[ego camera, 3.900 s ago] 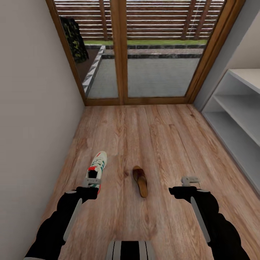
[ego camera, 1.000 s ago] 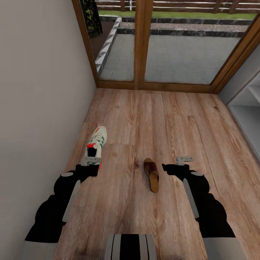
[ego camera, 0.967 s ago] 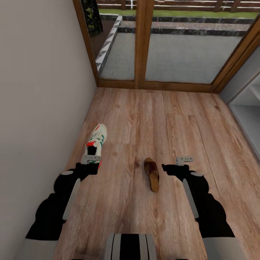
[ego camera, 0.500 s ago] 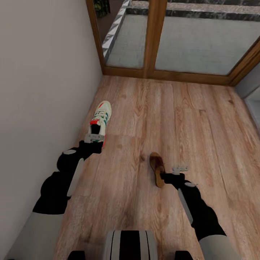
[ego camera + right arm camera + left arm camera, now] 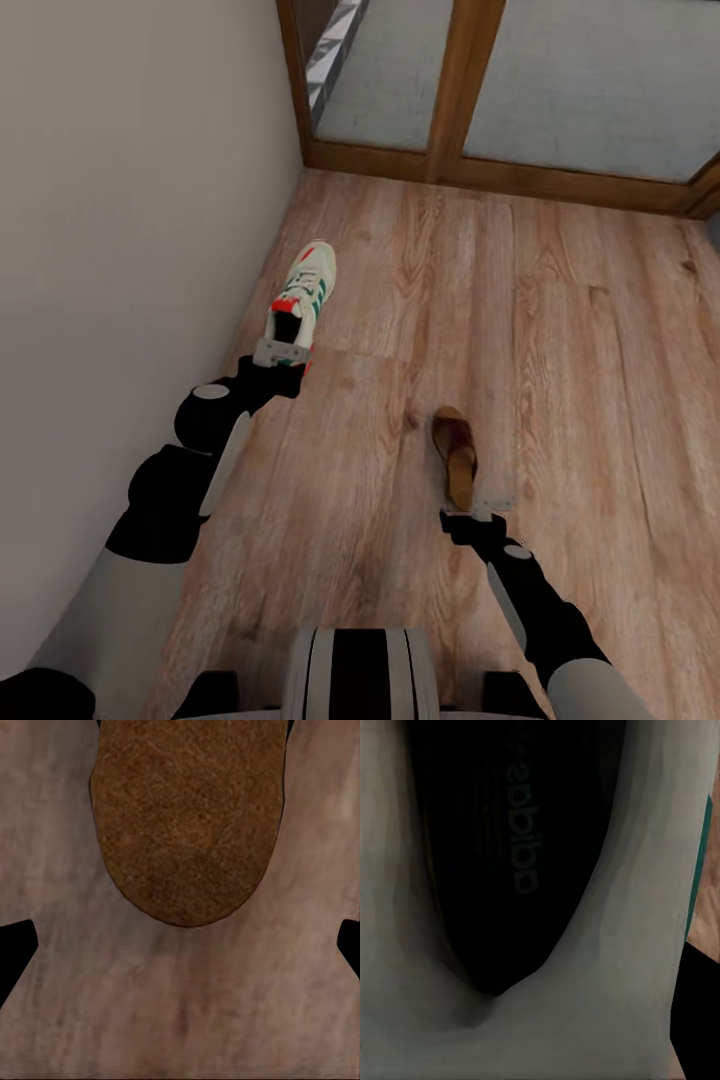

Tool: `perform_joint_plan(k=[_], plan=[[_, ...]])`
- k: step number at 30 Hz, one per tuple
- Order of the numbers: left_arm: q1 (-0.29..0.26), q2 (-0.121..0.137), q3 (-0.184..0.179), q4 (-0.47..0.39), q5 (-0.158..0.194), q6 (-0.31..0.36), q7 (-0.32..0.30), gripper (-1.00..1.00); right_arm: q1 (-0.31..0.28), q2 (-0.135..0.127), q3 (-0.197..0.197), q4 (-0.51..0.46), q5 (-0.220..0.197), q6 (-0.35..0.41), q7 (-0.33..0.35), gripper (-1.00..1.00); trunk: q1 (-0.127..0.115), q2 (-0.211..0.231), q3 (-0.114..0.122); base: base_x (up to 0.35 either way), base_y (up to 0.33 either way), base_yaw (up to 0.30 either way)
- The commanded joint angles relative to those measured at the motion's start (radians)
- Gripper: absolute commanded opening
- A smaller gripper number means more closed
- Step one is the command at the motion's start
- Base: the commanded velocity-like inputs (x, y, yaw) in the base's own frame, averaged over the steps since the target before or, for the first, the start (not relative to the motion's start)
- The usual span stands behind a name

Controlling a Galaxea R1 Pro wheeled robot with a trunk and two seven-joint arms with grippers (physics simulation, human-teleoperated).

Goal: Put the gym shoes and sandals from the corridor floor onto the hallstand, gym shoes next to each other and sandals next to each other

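One cream-white gym shoe (image 5: 306, 288) with green stripes is held up off the corridor floor (image 5: 580, 360) near the left wall, toe pointing away. My left gripper (image 5: 281, 352) holds it by its heel end, closed; the left wrist view looks into the shoe's dark insole (image 5: 502, 847), with one black finger (image 5: 699, 1020) beside the cream collar. One dark brown sandal (image 5: 456, 456) lies mid-floor. My right gripper (image 5: 479, 505) is just short of its heel end (image 5: 187, 817), open, fingertips (image 5: 15, 952) wide apart over bare planks. The second shoe, second sandal and hallstand are out of view.
A plain wall (image 5: 130, 200) runs close along the left, right beside the shoe. Wood-framed glass doors (image 5: 460, 100) close off the far end. Bare plank floor stretches to the right of the sandal.
The view has tilted down and shifted, so the doors sit higher. The right arm has dropped and pulled back to the sandal's heel end. The left gripper has kept its place at the shoe's heel.
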Motion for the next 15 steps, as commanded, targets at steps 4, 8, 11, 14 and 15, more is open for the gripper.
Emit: perform_joint_plan(k=[4,8,11,14,15], plan=[[-0.001,0.001,-0.002,0.0,-0.001,0.0,0.0,-1.0,0.0,0.0,0.0,0.017,-0.002,-0.015,0.0,1.0,0.002,-0.001,-0.022,0.0,0.0,0.141],[0.002,0.001,-0.016,0.0,-0.002,0.0,0.001,-1.0,0.0,0.0,0.0,0.021,0.001,-0.022,0.0,1.0,0.004,-0.002,-0.043,0.0,0.0,0.14],[0.004,0.001,-0.023,0.0,-0.002,0.0,0.002,-1.0,0.0,-0.002,0.0,0.019,0.002,-0.026,0.0,1.0,0.004,-0.002,-0.051,0.0,0.0,0.136],[0.006,0.001,-0.024,0.0,-0.003,0.0,0.003,-1.0,0.0,-0.005,-0.002,0.019,-0.003,-0.028,0.0,1.0,0.004,-0.002,-0.054,0.0,0.0,0.08],[0.006,0.001,-0.024,0.0,-0.003,0.0,0.003,-1.0,0.0,-0.005,-0.002,0.019,-0.004,-0.028,0.0,1.0,0.004,-0.002,-0.055,0.0,0.0,0.042]])
